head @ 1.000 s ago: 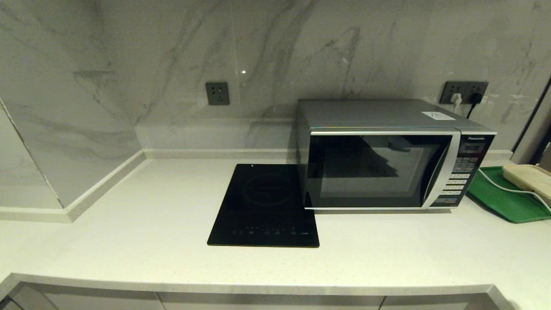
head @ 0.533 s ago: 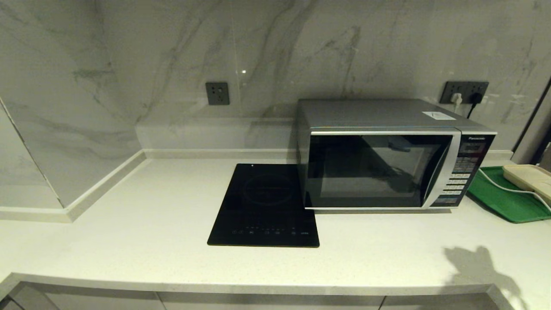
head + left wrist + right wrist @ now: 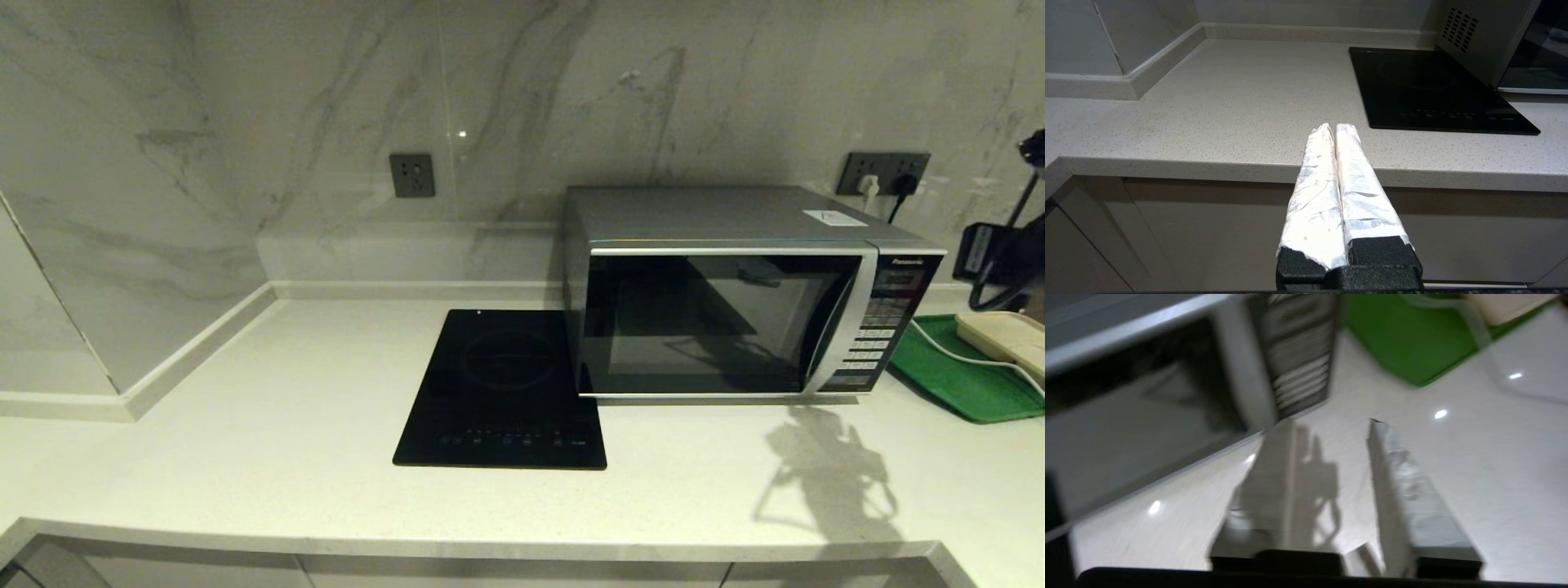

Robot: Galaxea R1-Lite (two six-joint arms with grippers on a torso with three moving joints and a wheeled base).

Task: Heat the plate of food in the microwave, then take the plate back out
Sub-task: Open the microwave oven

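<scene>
Hidden: the plate of food shows in no view; the microwave's dark door is closed, its inside unreadable.
Cut off: the right arm sits at the head view's right edge, only partly seen, above the green tray.
Right gripper: fingers spread, empty, over the counter before the microwave's button panel.
Left gripper: fingers pressed together, parked at the counter's front edge.
Counts: one microwave, one black cooktop, two wall sockets, one tray.
</scene>
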